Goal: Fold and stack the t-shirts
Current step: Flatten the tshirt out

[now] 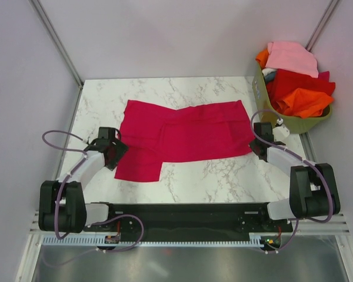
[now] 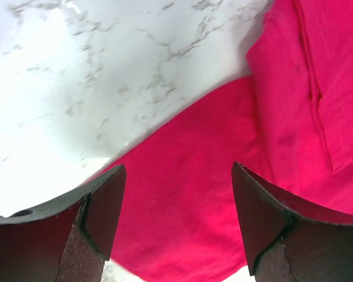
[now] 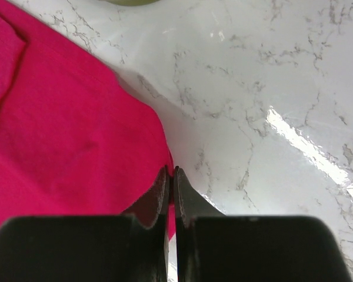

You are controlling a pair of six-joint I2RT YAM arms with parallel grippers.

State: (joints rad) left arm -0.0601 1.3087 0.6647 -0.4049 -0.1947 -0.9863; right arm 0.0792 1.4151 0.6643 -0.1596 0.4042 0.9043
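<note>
T-shirt [image 1: 188,132] in crimson lies beneath splayed left gripper [image 2: 177,167] (right gripper [image 3: 171,170] pinches its edge).

White grey-veined marble table [image 1: 223,170] with bright glare patches, between plain pale lilac walls [image 1: 165,35] and metal corner struts [image 1: 56,41]

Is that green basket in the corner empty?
No, the basket holds a pile of pink, red and orange t-shirts.
</note>
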